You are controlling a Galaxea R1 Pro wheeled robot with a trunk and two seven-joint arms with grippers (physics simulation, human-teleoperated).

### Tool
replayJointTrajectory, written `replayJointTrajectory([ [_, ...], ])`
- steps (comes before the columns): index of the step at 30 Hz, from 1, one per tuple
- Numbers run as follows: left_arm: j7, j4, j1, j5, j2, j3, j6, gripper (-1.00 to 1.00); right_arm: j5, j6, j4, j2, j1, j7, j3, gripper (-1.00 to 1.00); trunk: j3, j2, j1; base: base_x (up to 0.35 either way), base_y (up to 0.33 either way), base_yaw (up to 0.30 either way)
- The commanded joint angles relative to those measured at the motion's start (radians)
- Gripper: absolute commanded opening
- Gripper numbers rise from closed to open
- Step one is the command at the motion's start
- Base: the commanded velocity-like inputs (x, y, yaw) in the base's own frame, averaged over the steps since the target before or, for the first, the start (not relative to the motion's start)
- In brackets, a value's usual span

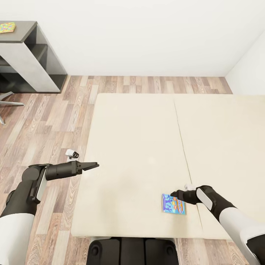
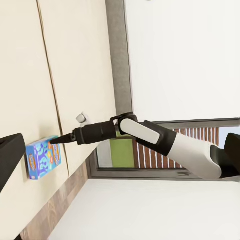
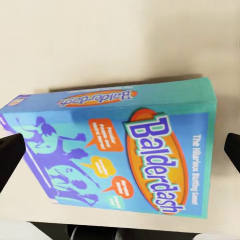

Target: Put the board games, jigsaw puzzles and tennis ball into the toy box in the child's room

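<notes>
Light blue board game (image 1: pixel 173 204) lies flat on bed (image 1: pixel 140 147), lower centre of head frame, just left of the right gripper (image 1: pixel 176 194). Right wrist view: box between spread fingers (image 3: pixel 10 155), jaws wide, not gripping. Right arm reaches in from lower right. Left gripper (image 1: pixel 94 165) at mid-left over bed edge, jaws wide open, holding nothing.

Light blue board game box (image 3: pixel 125 160): title "Balderdash" in large white-blue letters on an orange oval on the front face. Same title repeated on an orange oval along the side edge. Smaller line beside the title begins "The Hilarious Bluffing..."; orange speech-bubble print illegible.
</notes>
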State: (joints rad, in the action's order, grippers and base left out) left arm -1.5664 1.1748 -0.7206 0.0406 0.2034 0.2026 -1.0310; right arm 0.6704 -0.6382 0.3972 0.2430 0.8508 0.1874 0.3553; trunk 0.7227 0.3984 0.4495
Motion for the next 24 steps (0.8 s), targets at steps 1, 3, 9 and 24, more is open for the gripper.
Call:
replayJointTrajectory([
  [1,-0.004,0.0,0.0,-0.001,0.0,0.0,-0.011,1.0,-0.003,-0.002,0.001,0.001,0.001,0.004,0.004,1.0,0.002,0.002,0.0,0.0,0.0,0.0],
  [3,-0.004,0.0,0.0,-0.001,0.0,0.0,-0.011,1.0,-0.003,-0.002,0.0,0.001,0.001,0.004,0.004,1.0,0.005,0.002,0.0,0.0,0.0,0.0],
  [9,-0.004,0.0,0.0,-0.001,-0.001,0.0,-0.011,1.0,-0.003,-0.003,0.0,0.001,0.001,0.004,0.004,1.0,0.014,0.002,0.0,0.0,0.0,0.0],
  [24,-0.004,0.0,0.0,-0.001,-0.001,0.0,-0.011,1.0,-0.003,-0.002,0.001,0.001,0.001,0.004,0.004,1.0,0.038,0.002,0.0,0.0,0.0,0.0],
])
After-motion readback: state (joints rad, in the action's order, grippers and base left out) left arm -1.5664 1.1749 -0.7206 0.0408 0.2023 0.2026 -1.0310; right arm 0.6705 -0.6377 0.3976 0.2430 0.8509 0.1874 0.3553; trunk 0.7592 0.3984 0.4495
